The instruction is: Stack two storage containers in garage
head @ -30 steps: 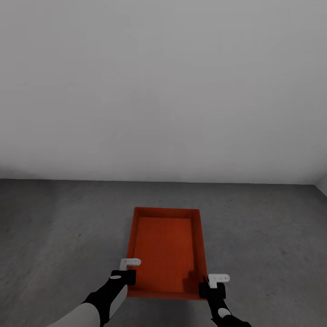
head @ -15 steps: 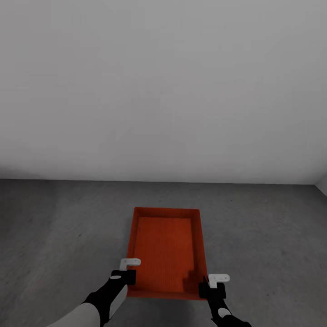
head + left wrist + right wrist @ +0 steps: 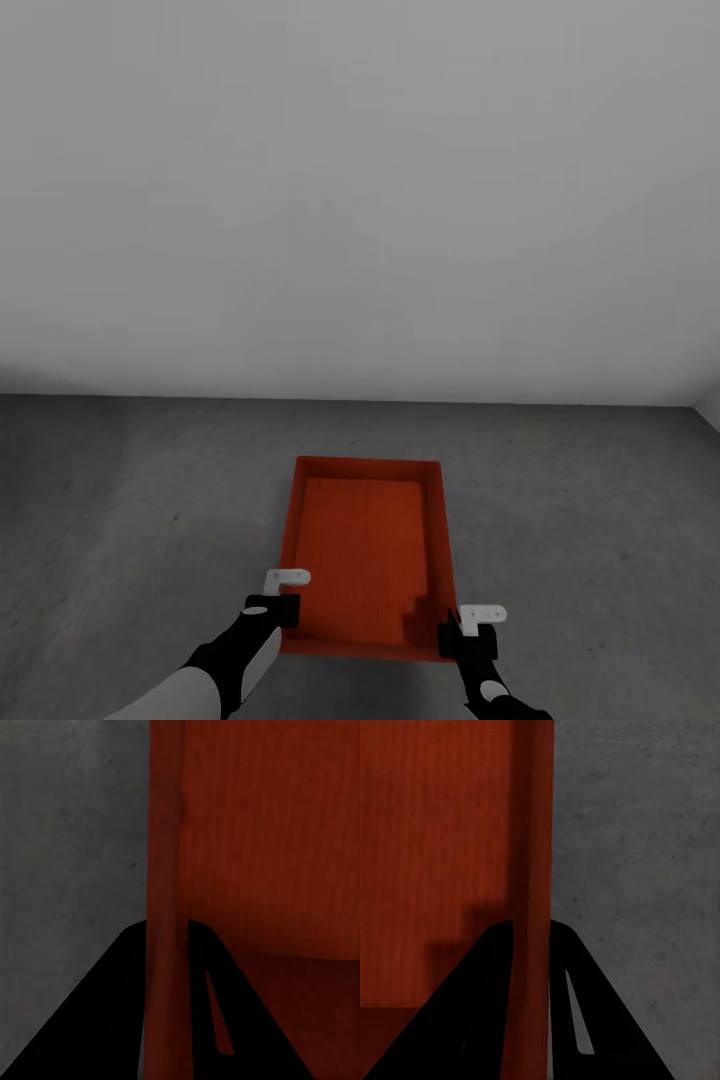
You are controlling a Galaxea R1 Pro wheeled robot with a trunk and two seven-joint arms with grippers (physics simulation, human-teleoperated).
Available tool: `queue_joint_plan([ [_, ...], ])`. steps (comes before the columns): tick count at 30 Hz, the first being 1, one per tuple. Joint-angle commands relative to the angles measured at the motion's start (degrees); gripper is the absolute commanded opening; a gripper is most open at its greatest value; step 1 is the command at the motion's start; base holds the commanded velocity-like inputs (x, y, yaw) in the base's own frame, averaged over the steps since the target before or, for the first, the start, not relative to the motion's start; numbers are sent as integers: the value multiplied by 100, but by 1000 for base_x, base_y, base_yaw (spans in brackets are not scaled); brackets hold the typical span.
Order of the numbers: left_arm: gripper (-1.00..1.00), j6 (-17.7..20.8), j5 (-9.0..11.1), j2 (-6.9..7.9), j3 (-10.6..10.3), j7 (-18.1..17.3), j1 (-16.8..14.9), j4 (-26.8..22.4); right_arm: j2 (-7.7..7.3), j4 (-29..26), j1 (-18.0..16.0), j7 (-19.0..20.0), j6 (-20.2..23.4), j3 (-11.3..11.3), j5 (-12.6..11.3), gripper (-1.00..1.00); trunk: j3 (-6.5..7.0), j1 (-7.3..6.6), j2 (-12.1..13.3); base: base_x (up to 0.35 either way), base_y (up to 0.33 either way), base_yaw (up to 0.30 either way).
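One orange-red storage container (image 3: 365, 545) lies low over the dark grey garage floor (image 3: 120, 500), open side up and empty; I cannot tell whether it touches the concrete. My left gripper (image 3: 288, 610) is shut on its left side wall near the close corner. My right gripper (image 3: 452, 635) is shut on the right side wall. In the left wrist view the thin ribbed wall (image 3: 166, 870) runs between the two black fingers (image 3: 112, 1005). The right wrist view shows the same: the wall (image 3: 534, 832) is pinched between the fingers (image 3: 472, 1005).
A plain white wall (image 3: 360, 200) rises behind the container, meeting the floor well beyond its far end. Bare concrete (image 3: 637, 832) spreads to both sides. A second wall begins at the far right corner (image 3: 712, 405).
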Motion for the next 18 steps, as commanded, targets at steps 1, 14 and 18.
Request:
queue_joint_plan([
  [1, -100, 34, 115, -1, -13, 61, 2, 10, 2, -145, -5, 16, -123, 71, -24, -100, -4, 0, -2, 0, 0, 0],
  [14, -100, 34, 107, -31, -12, 61, 2, 15, 2, -148, -5, 18, -127, 71, -21, -100, -4, 0, -2, 0, 0, 0],
  [18, -100, 34, 106, -40, -13, 61, 2, 14, 2, -148, -5, 14, -127, 71, -21, -100, -4, 0, -2, 0, 0, 0],
])
